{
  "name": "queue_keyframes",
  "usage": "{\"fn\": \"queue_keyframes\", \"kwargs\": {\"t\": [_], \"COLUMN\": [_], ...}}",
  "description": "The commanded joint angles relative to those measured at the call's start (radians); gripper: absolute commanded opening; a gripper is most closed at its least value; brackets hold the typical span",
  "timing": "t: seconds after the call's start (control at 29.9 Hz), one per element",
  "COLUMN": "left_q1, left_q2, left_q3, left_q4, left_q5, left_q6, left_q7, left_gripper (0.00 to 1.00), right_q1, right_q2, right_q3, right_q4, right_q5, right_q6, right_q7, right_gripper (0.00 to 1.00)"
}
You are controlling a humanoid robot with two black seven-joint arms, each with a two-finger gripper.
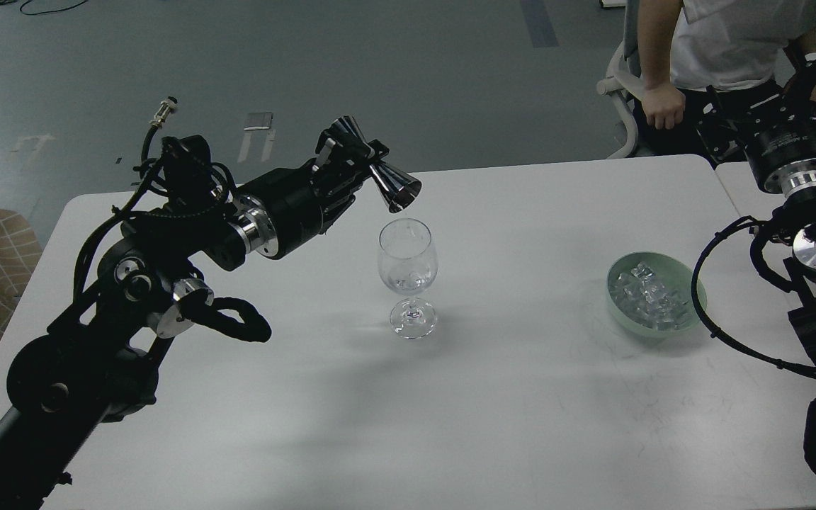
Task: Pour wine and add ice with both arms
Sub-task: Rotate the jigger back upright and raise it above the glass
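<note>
The robot's left gripper (351,166) clamps a silver jigger (372,166), tipped mouth-down just above the wine glass (408,273), which holds a little wine. Ice (649,294) fills a green bowl (620,308) below the right gripper (780,110), whose fingers are open.

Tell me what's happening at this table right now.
The left gripper holds a metal jigger tipped over the wine glass, which has a little wine in its bowl. The ice sits in a green bowl to the right, untouched. The right gripper is raised beyond the table's far right edge, holding nothing visible.
</note>
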Motion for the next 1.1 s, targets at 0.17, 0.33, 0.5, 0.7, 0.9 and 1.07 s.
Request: {"fn": "queue_keyframes", "kwargs": {"t": [0.17,0.33,0.5,0.7,0.9,1.07], "left_q1": [-0.006,-0.003,-0.008,-0.009,-0.014,-0.015], "left_q2": [0.045,0.069,0.074,0.071,0.069,0.068], "left_q3": [0.000,0.000,0.000,0.018,0.022,0.023], "left_q4": [0.000,-0.001,-0.013,-0.053,-0.055,-0.056], "left_q5": [0.079,0.084,0.094,0.094,0.094,0.153], "left_q6": [-0.008,-0.020,-0.021,-0.023,-0.023,-0.023], "left_q7": [-0.056,-0.070,-0.075,-0.071,-0.070,-0.065], "left_gripper": [0.06,0.06,0.05,0.05,0.05,0.05], "right_q1": [-0.001,-0.001,-0.001,0.000,-0.006,-0.017], "right_q2": [-0.001,-0.002,-0.002,-0.001,-0.004,-0.007], "right_q3": [0.001,0.000,0.000,0.000,0.000,0.000], "right_q4": [0.000,0.000,0.000,0.000,0.000,0.000], "right_q5": [0.000,0.000,0.000,0.000,0.000,0.000], "right_q6": [0.001,0.001,0.001,0.001,0.003,0.004], "right_q7": [-0.001,0.001,-0.001,-0.001,0.001,0.001], "right_gripper": [1.00,1.00,1.00,1.00,1.00,1.00]}}
